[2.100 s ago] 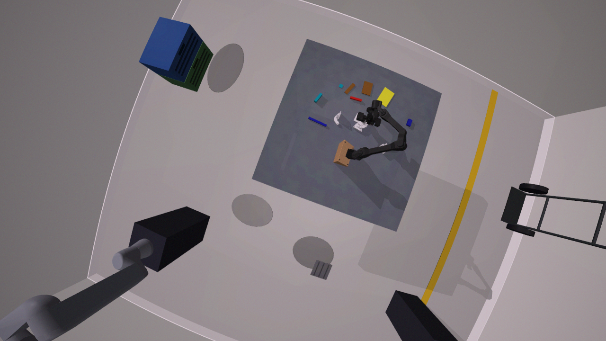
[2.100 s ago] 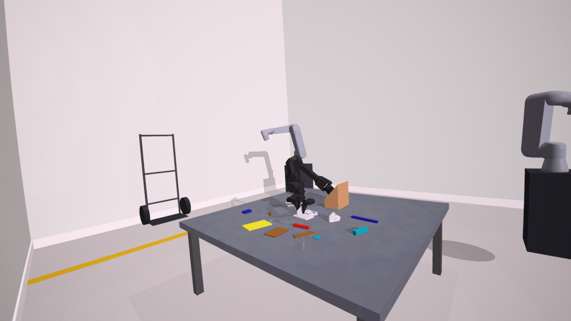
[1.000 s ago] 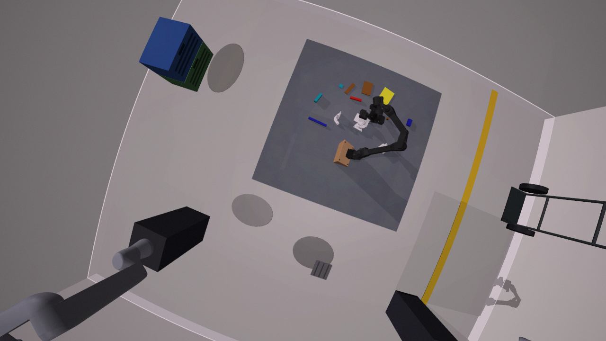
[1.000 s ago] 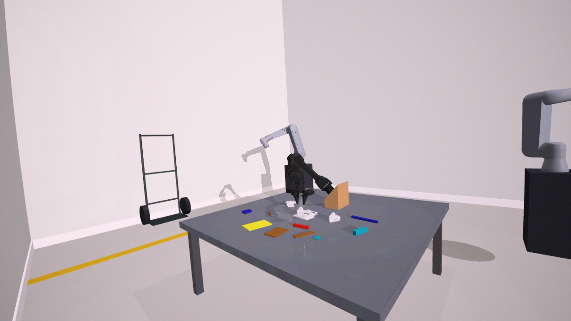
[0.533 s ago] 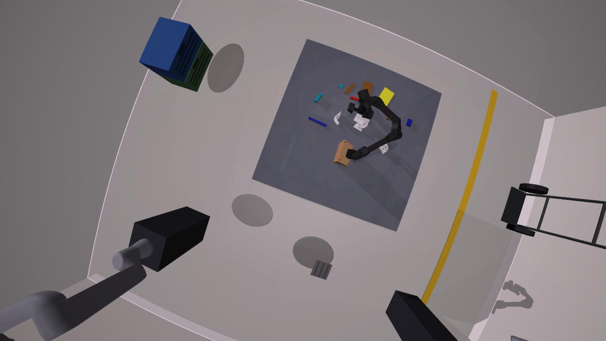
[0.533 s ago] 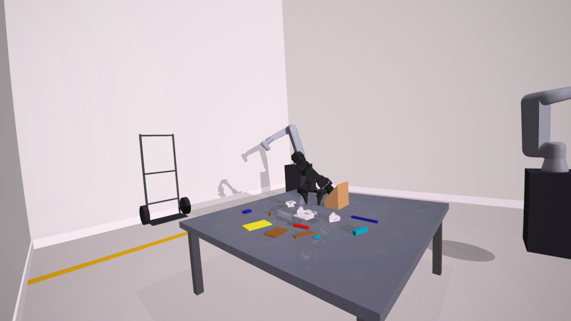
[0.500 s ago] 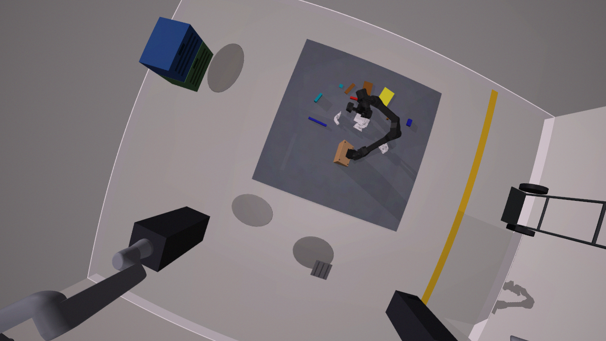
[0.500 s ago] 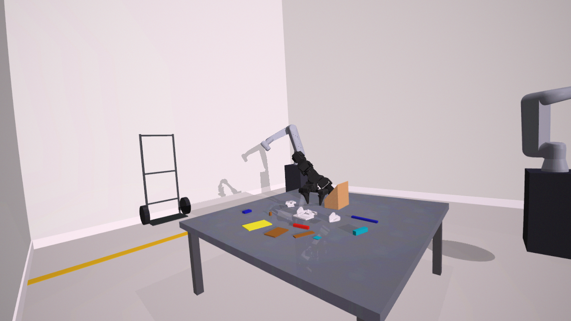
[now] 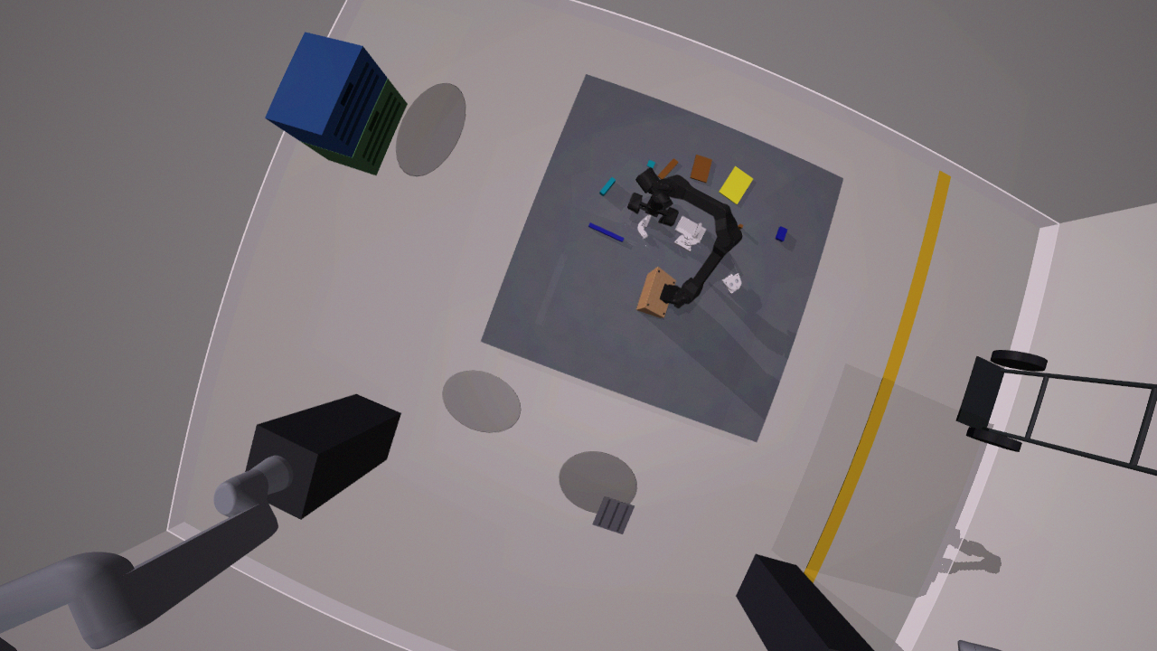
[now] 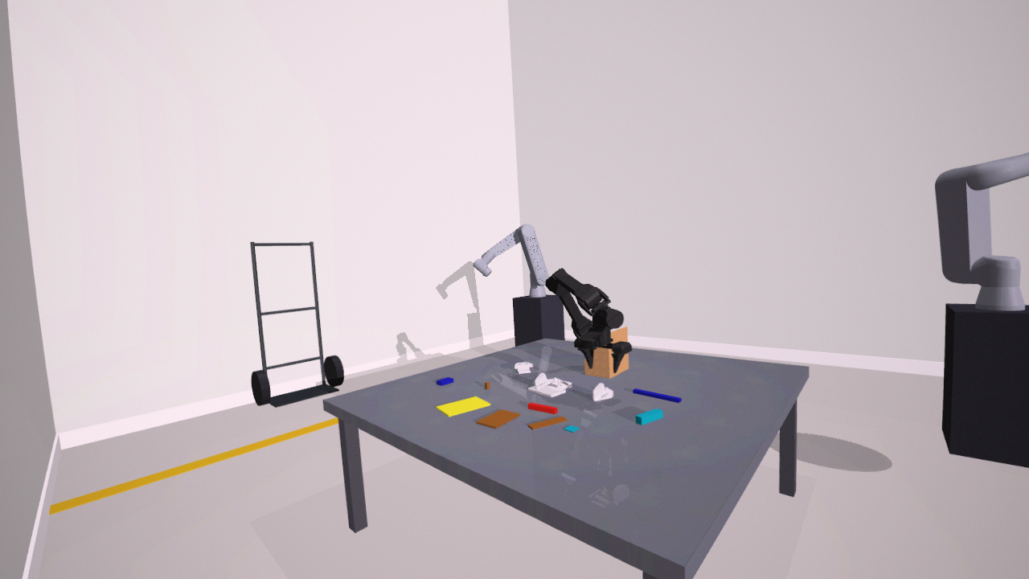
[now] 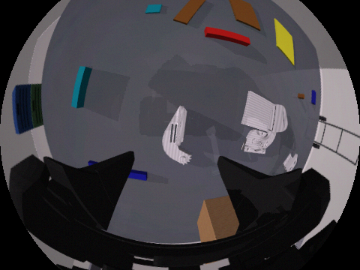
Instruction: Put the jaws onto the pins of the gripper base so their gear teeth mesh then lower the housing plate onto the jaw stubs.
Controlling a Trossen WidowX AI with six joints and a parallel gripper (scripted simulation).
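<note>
The white gripper base (image 9: 690, 225) (image 10: 548, 392) (image 11: 256, 111) lies on the table. One white jaw (image 10: 540, 379) (image 11: 280, 117) stands at its pin end; whether it is seated on a pin I cannot tell. The other white jaw (image 9: 644, 228) (image 10: 602, 392) (image 11: 169, 144) lies loose beside the base, its toothed end towards my hand in the wrist view. The white housing plate (image 9: 732, 282) (image 10: 522, 367) (image 11: 290, 162) lies apart on the base's far side. My gripper (image 9: 652, 210) (image 10: 604, 367) (image 11: 177, 158) is wide open and empty, above the table near the loose jaw. Gear teeth on the base are too small to judge.
A tan wedge block (image 9: 653, 293) (image 11: 221, 217) stands by the arm's root. A blue bar (image 9: 605, 232) (image 10: 656, 395) (image 11: 139, 175), a teal block (image 9: 606, 186) (image 10: 649, 416) (image 11: 80, 87), a red bar (image 10: 542, 408) (image 11: 226, 36) and a yellow plate (image 9: 736, 185) (image 10: 463, 406) (image 11: 285, 42) lie around the parts.
</note>
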